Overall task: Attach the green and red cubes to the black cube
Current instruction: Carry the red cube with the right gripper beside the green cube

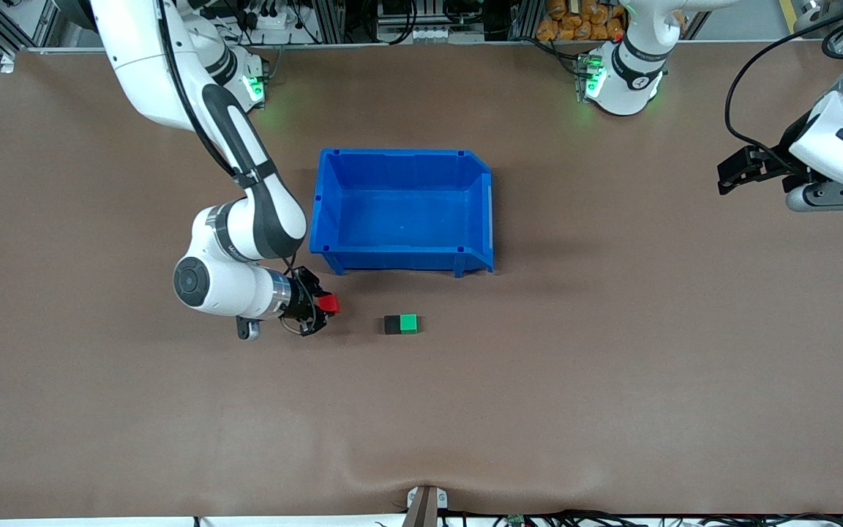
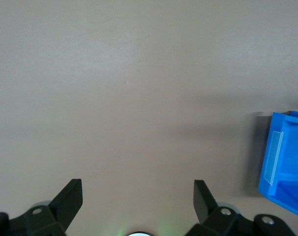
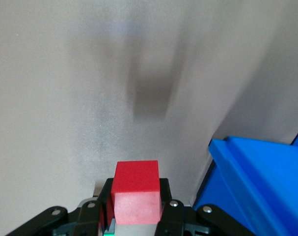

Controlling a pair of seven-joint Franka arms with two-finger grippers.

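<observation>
The brown bench point(image 1: 612, 380) carries everything, and the largest thing on it is the blue bin point(image 1: 401, 165), sitting near the middle with nothing showing on its floor. The right arm reaches down from its base at the top of the front view and bends so that the right hand point(image 1: 323, 306) points mostly down, a little tilted, low over the bench at about seven o'clock from the bin, just off the bin's nearer corner at the right arm's end. Its fingers are clamped together on the red cube point(image 1: 329, 304), which the right wrist view shows point(image 3: 135, 191) gripped between the two black fingers, with the bin's blue wall point(image 3: 257, 182) close beside it. The left arm waits well off at the left arm's end of the bench, at about three o'clock from the bin; the left hand point(image 2: 138, 196) hangs over bare bench with its fingers spread wide apart and nothing between them, a corner of the bin visible to one side. The black cube point(image 1: 391, 324) and the green cube point(image 1: 409, 323) lie on the bench at six o'clock from the bin, nearer the front camera than it, touching side by side; the black one lies toward the right arm's end, with a clear gap between it and the held red cube.
</observation>
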